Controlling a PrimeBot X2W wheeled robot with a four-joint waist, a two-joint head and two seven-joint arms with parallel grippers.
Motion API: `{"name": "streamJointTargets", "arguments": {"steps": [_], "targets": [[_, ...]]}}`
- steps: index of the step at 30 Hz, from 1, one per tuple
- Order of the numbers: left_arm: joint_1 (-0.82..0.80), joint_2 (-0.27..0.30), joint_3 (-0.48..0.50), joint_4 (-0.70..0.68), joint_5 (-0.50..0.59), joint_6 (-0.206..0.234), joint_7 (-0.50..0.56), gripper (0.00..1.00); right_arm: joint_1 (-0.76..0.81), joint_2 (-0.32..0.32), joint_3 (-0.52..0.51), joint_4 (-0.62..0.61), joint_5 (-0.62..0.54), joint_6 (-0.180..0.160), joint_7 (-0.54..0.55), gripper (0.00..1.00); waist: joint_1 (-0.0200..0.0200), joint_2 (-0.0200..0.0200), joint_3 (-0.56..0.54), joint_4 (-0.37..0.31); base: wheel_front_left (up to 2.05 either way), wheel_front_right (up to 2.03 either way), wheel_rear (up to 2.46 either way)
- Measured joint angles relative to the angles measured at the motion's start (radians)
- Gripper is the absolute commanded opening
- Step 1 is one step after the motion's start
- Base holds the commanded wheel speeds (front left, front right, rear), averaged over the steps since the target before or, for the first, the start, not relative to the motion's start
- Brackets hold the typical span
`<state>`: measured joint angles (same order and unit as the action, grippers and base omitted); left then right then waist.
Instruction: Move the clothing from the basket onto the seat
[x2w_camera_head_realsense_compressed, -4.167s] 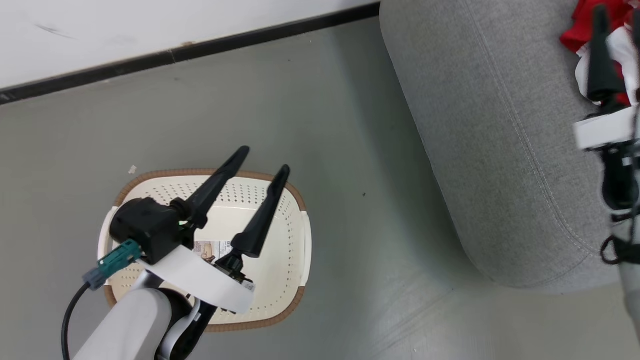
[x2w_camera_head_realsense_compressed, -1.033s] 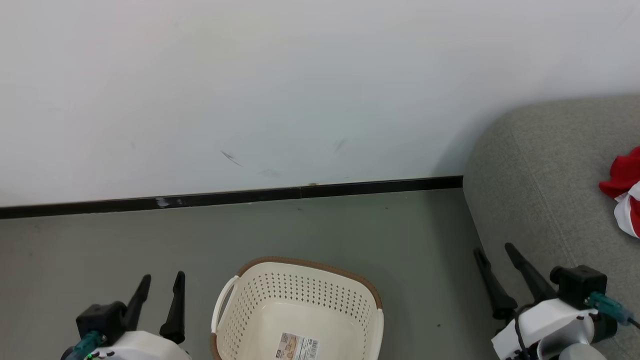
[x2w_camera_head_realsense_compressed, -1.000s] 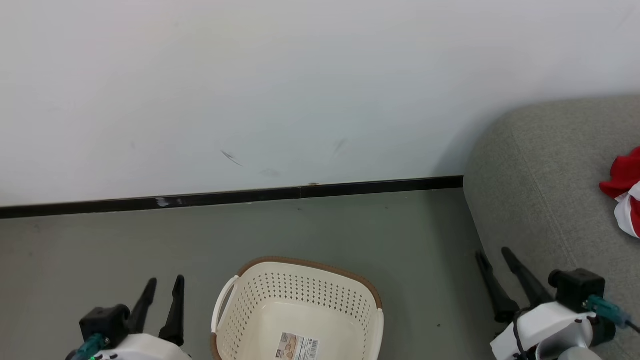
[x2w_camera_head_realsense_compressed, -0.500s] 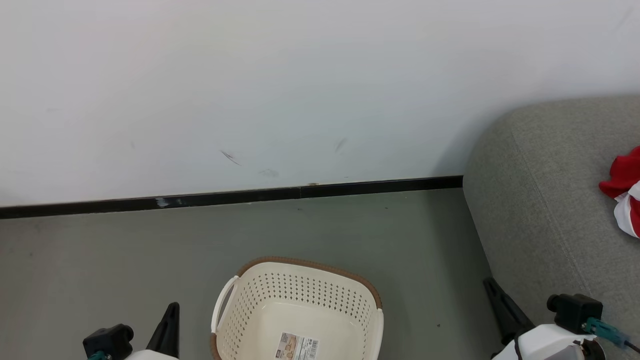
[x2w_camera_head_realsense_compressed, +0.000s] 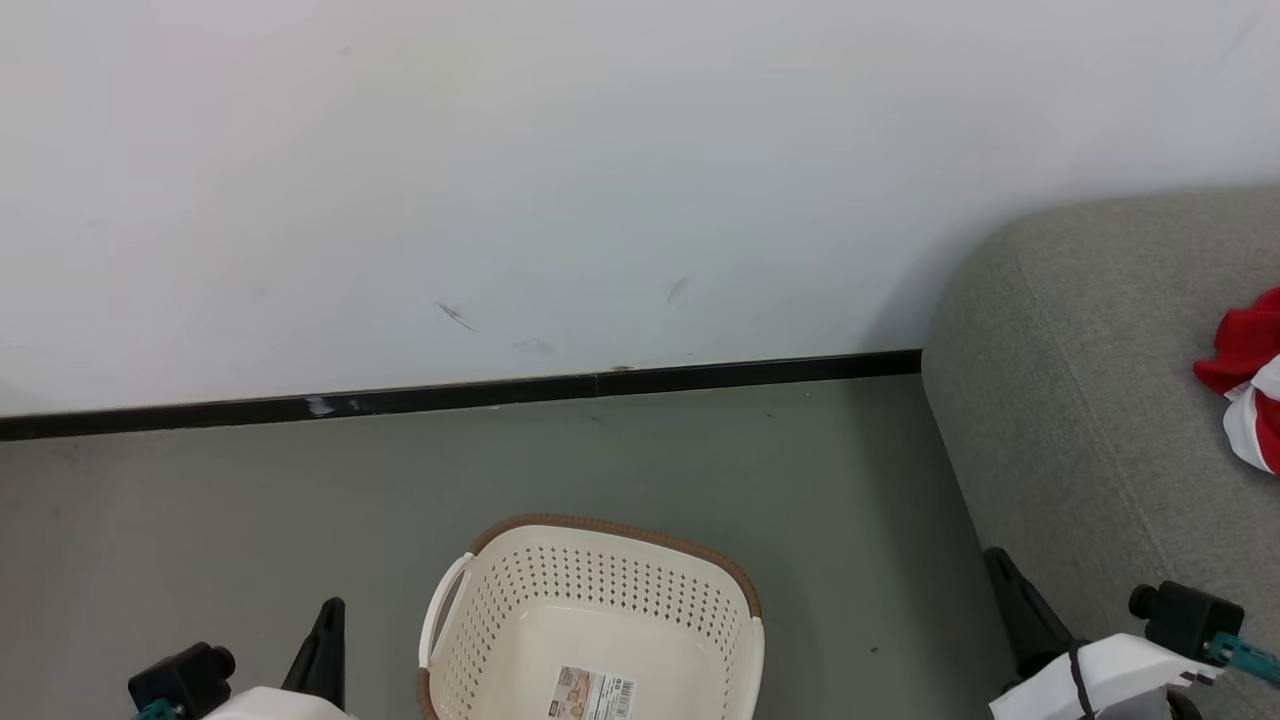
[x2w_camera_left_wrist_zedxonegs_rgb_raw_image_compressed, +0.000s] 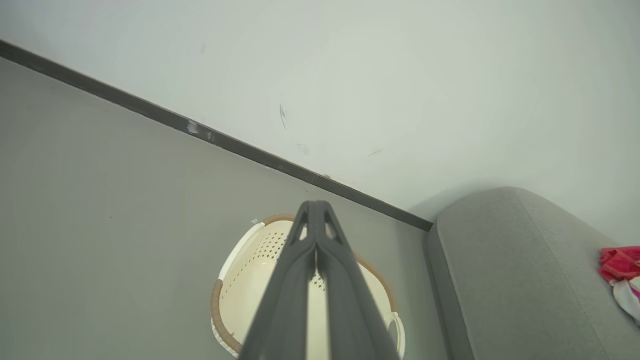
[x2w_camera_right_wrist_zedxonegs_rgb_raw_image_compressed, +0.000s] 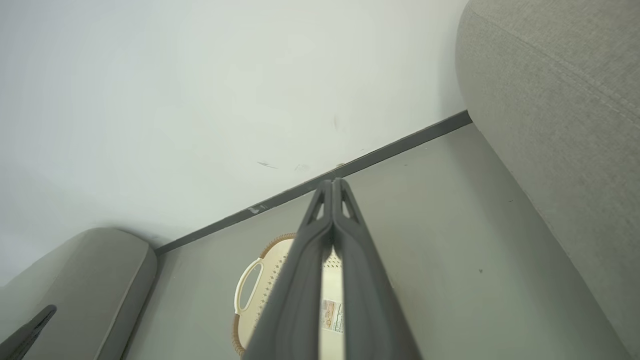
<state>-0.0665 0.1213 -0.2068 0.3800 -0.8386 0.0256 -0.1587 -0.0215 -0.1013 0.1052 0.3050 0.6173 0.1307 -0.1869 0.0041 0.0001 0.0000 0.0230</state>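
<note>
Head view: basket (x2w_camera_head_realsense_compressed: 610, 527) looks bare, clothing (x2w_camera_head_realsense_compressed: 1245, 372) on the seat (x2w_camera_head_realsense_compressed: 1080, 420)

Clothing lies on the seat, far to the right, nearer the right gripper (x2w_camera_right_wrist_zedxonegs_rgb_raw_image_compressed: 334, 186); basket sits between the two grippers, seemingly empty; left gripper (x2w_camera_left_wrist_zedxonegs_rgb_raw_image_compressed: 314, 206) and right alike have fingers pressed together, holding nothing.

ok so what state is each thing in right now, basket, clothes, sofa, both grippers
basket: upright on the floor, empty apart from a label on its bottom
clothes: bunched up on the sofa, cut off by the head view's right edge
sofa: has the clothes lying on it
left gripper: shut, holding nothing
right gripper: shut, holding nothing
</note>
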Motion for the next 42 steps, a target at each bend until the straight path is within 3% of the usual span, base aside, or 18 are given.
{"name": "streamJointTargets", "arguments": {"steps": [13,21,25,42], "targets": [[0.000,-0.017,0.049,-0.021,-0.128,-0.021,0.046,0.00,-0.002,0.005,-0.035,-0.011,0.172,0.000,0.049,0.00,0.0113,0.0000,-0.010,-0.004,0.00,0.00,0.00],[0.000,-0.024,0.080,-0.034,-0.207,-0.039,0.079,0.00,-0.002,0.008,-0.058,-0.015,0.278,0.000,0.074,0.00,0.0133,0.0000,-0.016,-0.006,0.00,0.00,0.00],[0.000,-0.028,0.095,-0.039,-0.248,-0.047,0.093,0.00,-0.002,0.010,-0.066,-0.016,0.332,0.000,0.092,0.00,0.0123,0.0000,-0.016,-0.007,0.00,0.00,0.00],[0.000,-0.049,0.158,-0.054,-0.418,-0.081,0.151,0.00,-0.007,0.019,-0.111,-0.017,0.554,0.000,0.149,0.00,-0.0009,0.0000,-0.005,-0.013,0.00,0.00,0.00]]}}
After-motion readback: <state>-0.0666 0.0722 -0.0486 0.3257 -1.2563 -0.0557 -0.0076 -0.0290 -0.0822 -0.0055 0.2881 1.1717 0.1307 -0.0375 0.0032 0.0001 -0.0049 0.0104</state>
